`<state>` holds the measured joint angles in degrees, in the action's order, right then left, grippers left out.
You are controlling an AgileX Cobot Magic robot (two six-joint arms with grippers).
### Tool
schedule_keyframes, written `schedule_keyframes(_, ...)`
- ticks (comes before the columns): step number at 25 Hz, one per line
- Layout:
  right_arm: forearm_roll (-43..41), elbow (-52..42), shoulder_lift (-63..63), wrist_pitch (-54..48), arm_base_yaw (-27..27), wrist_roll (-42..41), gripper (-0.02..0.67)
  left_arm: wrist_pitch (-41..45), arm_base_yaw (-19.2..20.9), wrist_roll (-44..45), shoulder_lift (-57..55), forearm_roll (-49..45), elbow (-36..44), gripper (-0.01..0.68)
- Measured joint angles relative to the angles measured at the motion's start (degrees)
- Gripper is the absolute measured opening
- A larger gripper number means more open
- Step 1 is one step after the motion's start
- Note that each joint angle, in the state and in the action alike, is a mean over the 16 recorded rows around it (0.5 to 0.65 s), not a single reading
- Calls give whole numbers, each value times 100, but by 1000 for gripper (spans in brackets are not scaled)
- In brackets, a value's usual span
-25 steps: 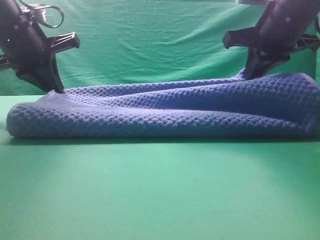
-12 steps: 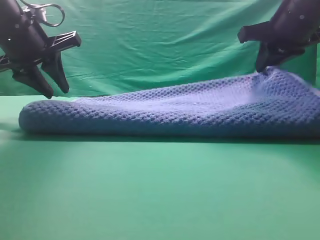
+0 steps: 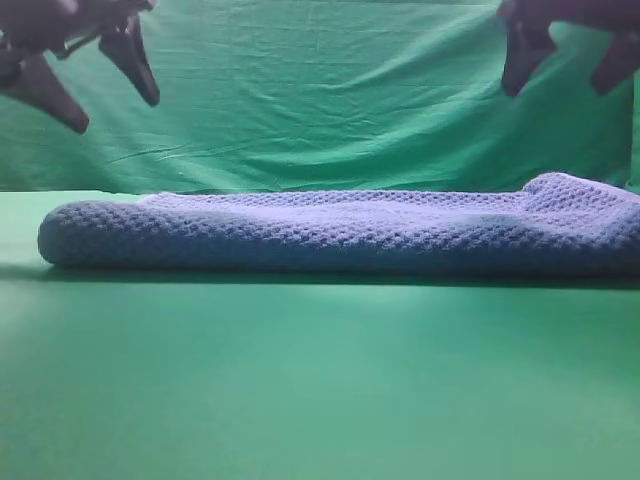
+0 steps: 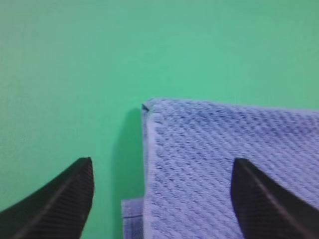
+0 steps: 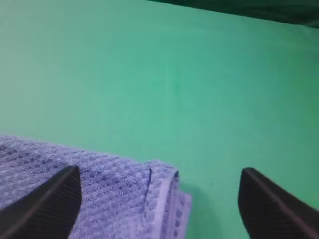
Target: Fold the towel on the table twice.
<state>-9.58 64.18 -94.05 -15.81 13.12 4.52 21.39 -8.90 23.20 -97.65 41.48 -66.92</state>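
The towel (image 3: 340, 232) lies folded flat on the green worktop (image 3: 320, 380); the left gripper (image 3: 95, 72) and right gripper (image 3: 572, 60) hover above its ends, both released, holding nothing.

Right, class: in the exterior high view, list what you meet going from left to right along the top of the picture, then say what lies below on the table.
Left pincer → green backdrop → right pincer. Below: towel on the table.

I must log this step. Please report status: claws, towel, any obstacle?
Left claw and right claw open, above the towel, holding nothing. Towel lies folded on the table. No obstacle visible.
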Motion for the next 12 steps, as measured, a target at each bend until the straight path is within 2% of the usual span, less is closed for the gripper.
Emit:
schedule_keyframes(3,16,46,543,-612,-3,-3,496,304,1,23,478,-10,0,512)
schedule_keyframes(7,50,94,1340,-1459,-3,-5,352,783,1,38,1156,-16,-1,448)
schedule_keyframes(12,105,102,2322,-2359,-3,-5,174,1442,1,42,1970,-25,-2,320)
